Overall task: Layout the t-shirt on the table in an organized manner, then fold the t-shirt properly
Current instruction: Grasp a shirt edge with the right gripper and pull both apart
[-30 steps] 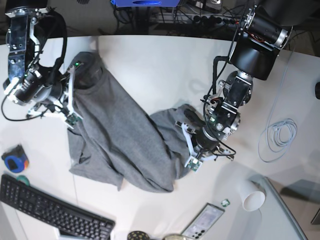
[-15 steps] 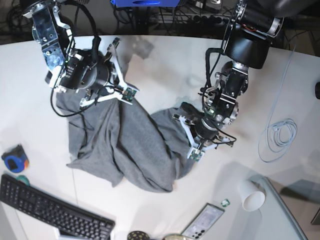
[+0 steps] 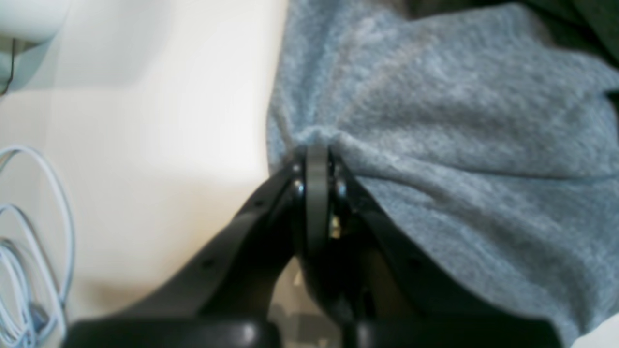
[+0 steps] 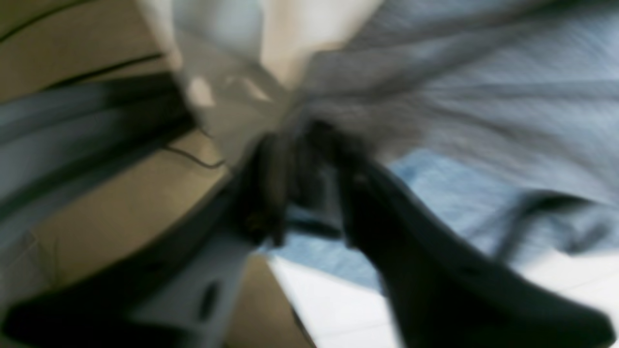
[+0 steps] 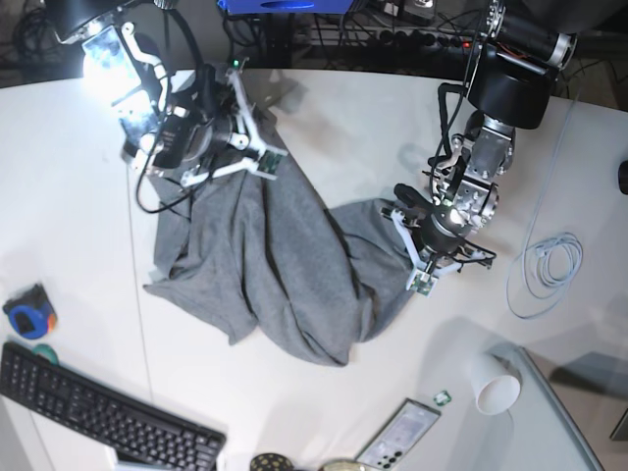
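The grey t-shirt [image 5: 265, 265] lies rumpled in the middle of the white table [image 5: 343, 118]. My left gripper [image 5: 412, 257], on the right of the base view, is shut on the shirt's right edge. In the left wrist view its jaws [image 3: 316, 154] pinch a fold of the t-shirt [image 3: 459, 145]. My right gripper [image 5: 263, 118] is at the shirt's raised far corner. The right wrist view is blurred: the right gripper [image 4: 312, 135] shows fingers that look slightly parted, with the t-shirt [image 4: 459, 96] bunched at the tips.
A black keyboard [image 5: 98, 417] lies at the near left, with a blue roll [image 5: 29, 314] beside it. A paper cup [image 5: 496, 385], a phone [image 5: 397, 437] and a coiled pale cable [image 5: 545, 270] lie to the right. The table's dark far edge runs behind the arms.
The right arm swung toward the far edge and rightward, pulling the shirt's upper corner with it. The left gripper dragged the other end rightward. The cloth still lies rumpled.
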